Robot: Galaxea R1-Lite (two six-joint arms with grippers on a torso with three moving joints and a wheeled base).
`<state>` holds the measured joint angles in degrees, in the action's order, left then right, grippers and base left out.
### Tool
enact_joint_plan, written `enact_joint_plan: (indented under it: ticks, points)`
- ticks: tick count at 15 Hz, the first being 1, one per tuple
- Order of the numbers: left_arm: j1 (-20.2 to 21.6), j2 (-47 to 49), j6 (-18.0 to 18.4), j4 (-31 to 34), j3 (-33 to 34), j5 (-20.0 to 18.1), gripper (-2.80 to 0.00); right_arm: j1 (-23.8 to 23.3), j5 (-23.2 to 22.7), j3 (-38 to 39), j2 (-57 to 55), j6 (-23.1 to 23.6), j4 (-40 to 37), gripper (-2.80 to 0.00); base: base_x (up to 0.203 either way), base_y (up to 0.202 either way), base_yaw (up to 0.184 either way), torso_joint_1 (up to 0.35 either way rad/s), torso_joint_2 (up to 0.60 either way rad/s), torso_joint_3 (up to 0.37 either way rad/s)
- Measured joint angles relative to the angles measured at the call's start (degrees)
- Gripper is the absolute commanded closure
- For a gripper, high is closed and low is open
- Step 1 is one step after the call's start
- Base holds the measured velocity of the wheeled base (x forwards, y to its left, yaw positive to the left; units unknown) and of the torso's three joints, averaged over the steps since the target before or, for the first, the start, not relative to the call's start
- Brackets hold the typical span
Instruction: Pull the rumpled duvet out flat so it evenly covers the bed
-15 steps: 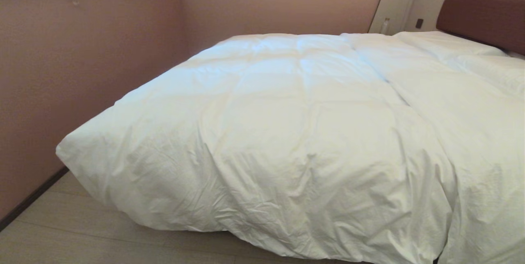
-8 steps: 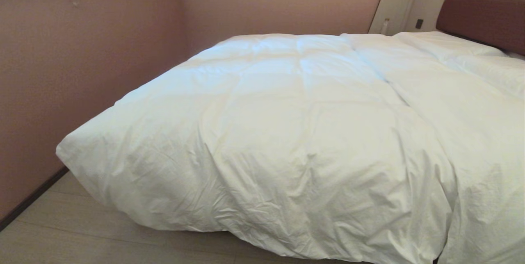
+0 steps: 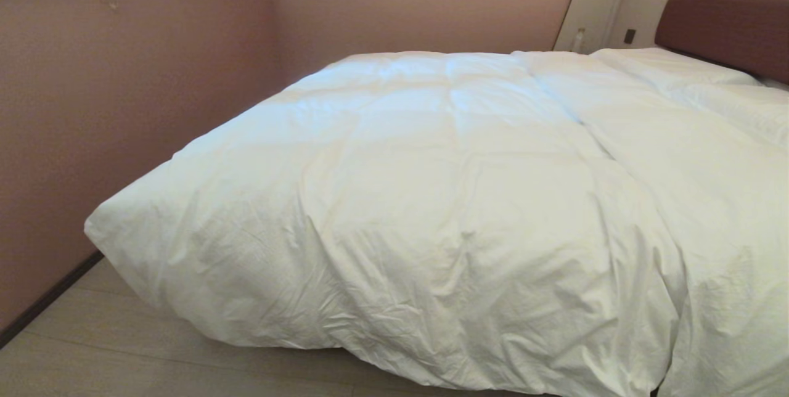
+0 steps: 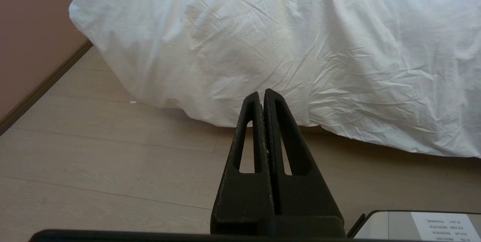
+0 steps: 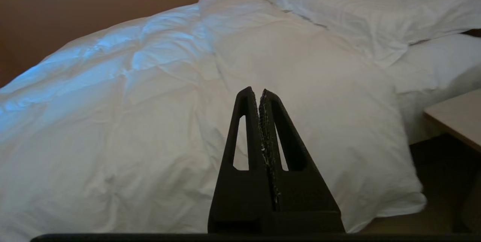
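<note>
Duvet (image 3: 431,200): spread over most of the bed (image 3: 727,33), foot edge hanging toward the floor (image 3: 92,347), creased near the foot, near corner bulging out by the wall (image 3: 123,107).
Second white layer (image 3: 709,212): lies along the right of the duvet, a seam-like fold between them; whether separate bedding or a folded part, cannot tell.
Pillows (image 5: 375,5): at the headboard end.
Left gripper (image 4: 263,95): fingers together, empty, well above the floor, back from the hanging edge.
Right gripper (image 5: 258,93): fingers together, empty, short of the duvet's right side, aimed toward the pillows.
Step in hand, judged: final check or small tug; pinch the hem only, pull level and outward, avoid dragging the whole cover.
Open room: bare floor at the foot; narrow strip by the wall; bedside bench (image 5: 454,118) close on the right.
</note>
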<state>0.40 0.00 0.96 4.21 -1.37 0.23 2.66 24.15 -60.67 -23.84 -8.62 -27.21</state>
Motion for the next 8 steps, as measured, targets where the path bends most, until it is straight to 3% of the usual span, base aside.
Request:
enact_joint_plan:
  ticks: [8]
  points:
    - [0.0, 0.0, 0.0, 0.0, 0.0, 0.0, 0.0, -3.5, -7.0, 1.9, 10.7, 2.5, -7.9, 0.0, 0.0, 0.0, 0.0, 0.0, 0.0, 0.0]
